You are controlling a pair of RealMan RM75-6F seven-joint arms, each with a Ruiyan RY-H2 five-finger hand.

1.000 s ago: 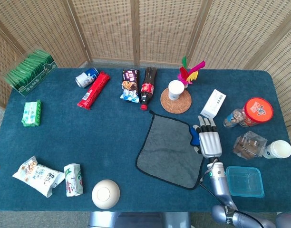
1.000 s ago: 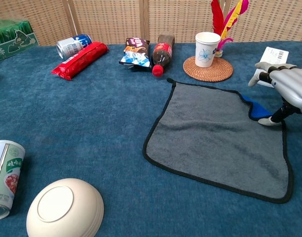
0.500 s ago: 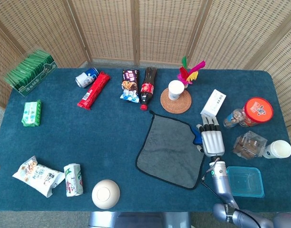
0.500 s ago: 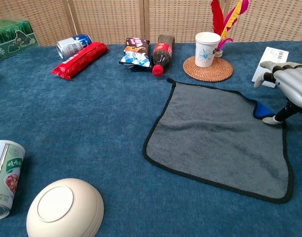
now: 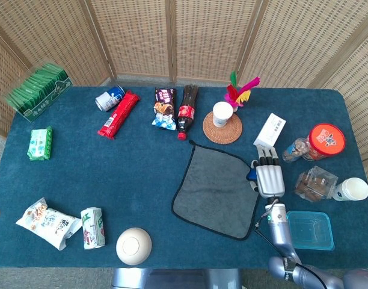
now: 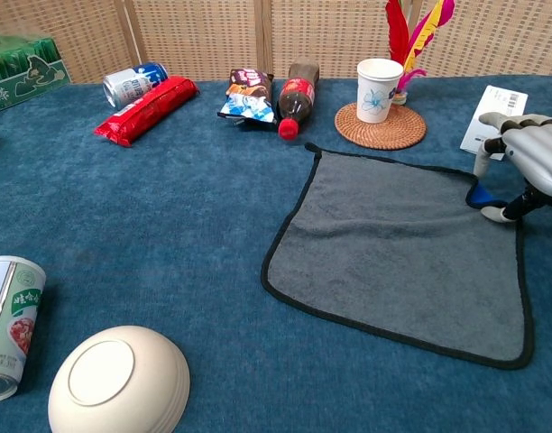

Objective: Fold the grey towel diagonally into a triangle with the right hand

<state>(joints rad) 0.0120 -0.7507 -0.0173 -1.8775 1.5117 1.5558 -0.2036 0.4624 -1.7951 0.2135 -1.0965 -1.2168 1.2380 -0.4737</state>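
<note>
— Look, bamboo screens stand behind the worktop (image 5: 82, 180), and it has a blue cover on it.

— Where is the grey towel (image 5: 215, 188)?

— It lies flat near the middle, a bit to the right, below the paper cup (image 5: 222, 114) on the woven mat (image 5: 222, 128). It is not folded yet.

— And the right hand (image 6: 529, 167)?

— It is at the towel's far right corner. Its fingers (image 6: 492, 215) are bent down there. One tip is right at the edge, but I cannot tell if it is pinching the cloth. I see no left hand.

— Is the towel hard to move?

— I think it is soft, light and floppy. Best to pinch that corner by the black edge, then carry it across to the corner near the white bowl (image 5: 133, 245).
</note>
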